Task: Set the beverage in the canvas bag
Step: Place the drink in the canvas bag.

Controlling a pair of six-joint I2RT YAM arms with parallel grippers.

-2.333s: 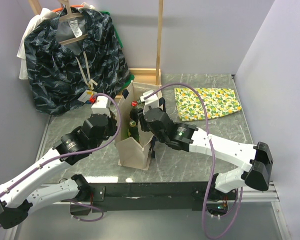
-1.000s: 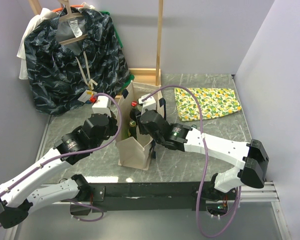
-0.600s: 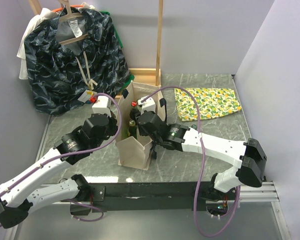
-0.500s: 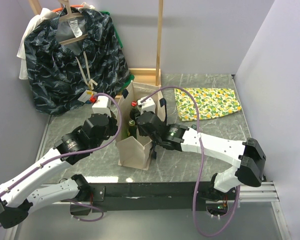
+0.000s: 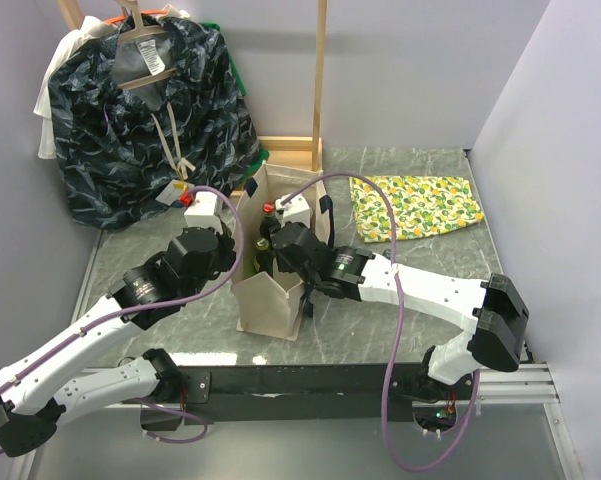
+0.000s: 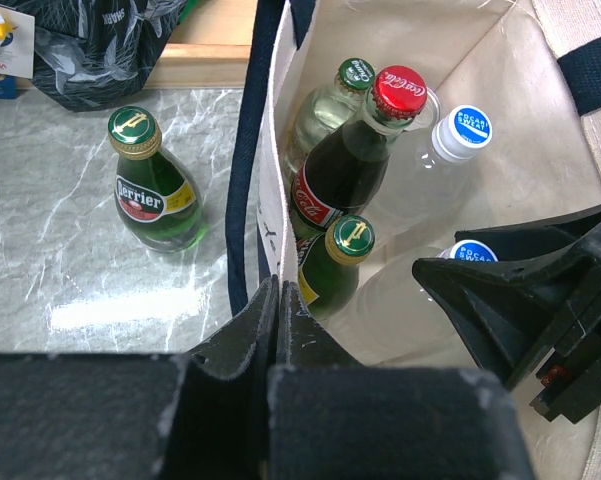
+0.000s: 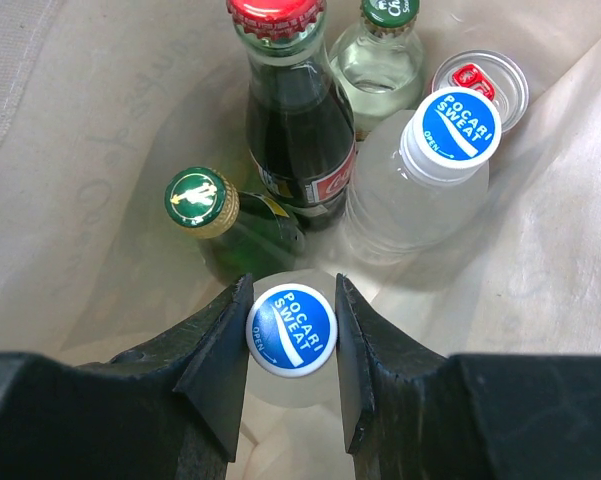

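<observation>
The beige canvas bag stands upright in the middle of the table. My left gripper is shut on its left rim, pinching the canvas wall. My right gripper reaches down inside the bag. It is shut on the blue cap of a Pocari Sweat bottle, with a jaw against each side of the cap. Around it in the bag stand a Coca-Cola bottle, a second Pocari Sweat bottle, a green Perrier bottle, a clear bottle and a can.
Another green Perrier bottle stands on the table just left of the bag. A dark blue patterned garment hangs at the back left. A lemon-print cloth lies at the back right, and a wooden frame rises behind the bag.
My right arm has lowered further into the bag with the bottle still in its jaws. The left arm and the bag have stayed put.
</observation>
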